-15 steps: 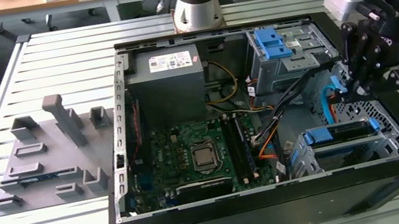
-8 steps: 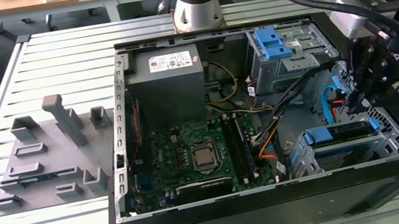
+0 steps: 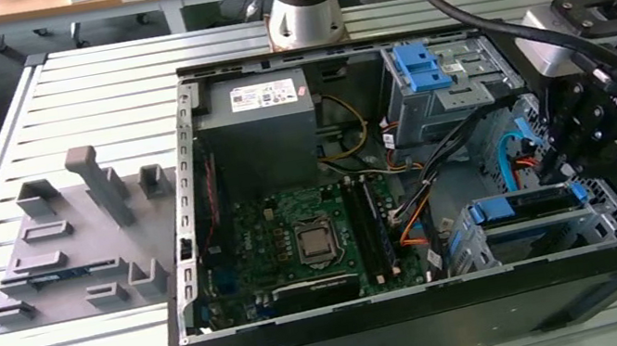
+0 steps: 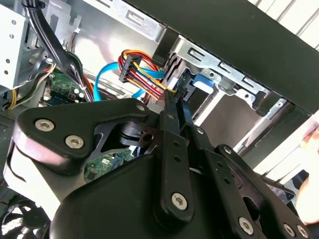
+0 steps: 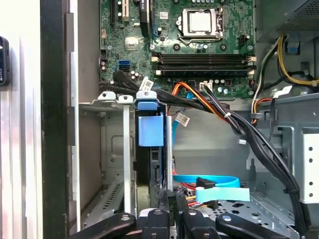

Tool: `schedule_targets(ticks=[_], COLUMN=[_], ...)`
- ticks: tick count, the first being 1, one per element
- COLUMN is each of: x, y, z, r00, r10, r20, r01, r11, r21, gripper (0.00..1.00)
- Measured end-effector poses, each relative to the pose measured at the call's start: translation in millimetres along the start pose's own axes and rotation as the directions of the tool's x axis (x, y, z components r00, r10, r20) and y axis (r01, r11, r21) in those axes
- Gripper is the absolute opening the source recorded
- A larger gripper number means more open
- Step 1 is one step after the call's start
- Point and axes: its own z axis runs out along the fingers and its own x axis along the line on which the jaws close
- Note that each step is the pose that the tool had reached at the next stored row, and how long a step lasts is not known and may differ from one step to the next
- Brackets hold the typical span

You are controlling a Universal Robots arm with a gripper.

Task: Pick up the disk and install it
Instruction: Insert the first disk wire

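The disk (image 3: 531, 209) stands on edge in the grey drive cage (image 3: 599, 223) at the front corner of the open computer case, toward the exterior view's right. Its blue carrier bracket (image 5: 149, 130) caps the end facing the motherboard. The dark edge of the disk (image 5: 155, 169) runs down the slot. My gripper (image 3: 562, 171) hangs just over the cage's cable end. In both wrist views its black fingers (image 4: 172, 119) lie close together, almost shut, with the gripper's tips (image 5: 171, 197) at the disk's cable end. They most likely pinch something.
Orange, red and black power wires (image 4: 144, 74) and a blue flat cable (image 5: 214, 181) crowd the space beside the gripper. Farther back are a second drive cage with a blue latch (image 3: 427, 68), the grey power supply (image 3: 260, 110) and the motherboard (image 3: 307, 239). A grey fixture plate (image 3: 69, 241) lies outside the case.
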Motion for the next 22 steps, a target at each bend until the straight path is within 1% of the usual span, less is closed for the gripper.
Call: schedule_targets(ticks=[2, 4, 8, 14, 22], x=[0.1, 0.9, 4.3, 8.7, 9.3], y=[0.1, 0.5, 1.6, 1.7, 2.9], z=[0.0, 0.1, 0.5, 2.5, 4.5], r00=[1.0000, 1.0000, 0.9999, 1.0000, 1.0000], r10=[0.000, 0.000, -0.011, -0.008, -0.003], r20=[0.0000, 0.0021, 0.0020, 0.0020, 0.0021], r01=[0.000, 0.000, 0.011, 0.008, 0.003], r11=[1.0000, 1.0000, 0.9999, 1.0000, 1.0000], r21=[0.0000, 0.0000, -0.0003, -0.0003, -0.0001], gripper=[0.17, 0.17, 0.17, 0.17, 0.17])
